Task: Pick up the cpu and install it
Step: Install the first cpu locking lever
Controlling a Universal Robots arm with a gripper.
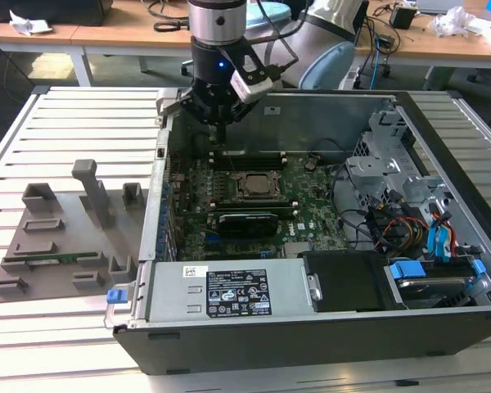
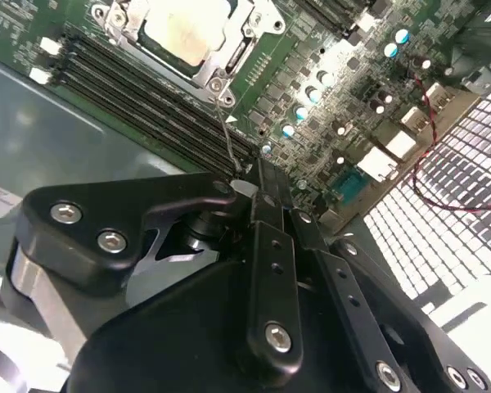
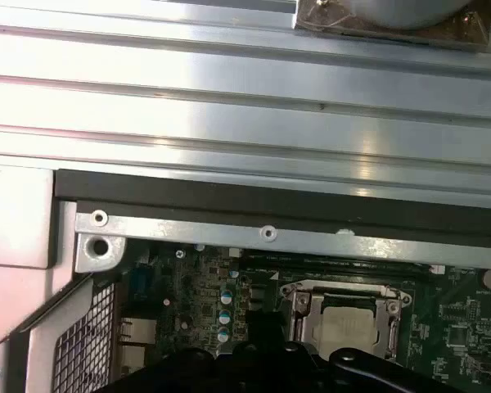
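Note:
The cpu [image 1: 252, 184] lies flat inside the socket frame on the green motherboard [image 1: 311, 196] of the open computer case. Its silver-grey top also faces up in both wrist views [image 2: 184, 29] [image 3: 353, 326]. My gripper [image 1: 220, 133] hangs over the board's rear left part, a short way behind the socket and apart from the cpu. Its black fingers [image 2: 266, 237] are pressed together with nothing between them. A thin metal socket lever [image 2: 226, 131] runs from the socket frame toward the fingertips.
The case's rear wall [image 1: 311, 119] stands close behind the gripper. A black card [image 1: 245, 219] sits in front of the socket, with a power supply [image 1: 229, 288] nearer. Drive cage and cables [image 1: 409, 205] are at the exterior view's right. A grey fixture [image 1: 65, 237] holding a green memory stick [image 1: 45, 260] lies outside.

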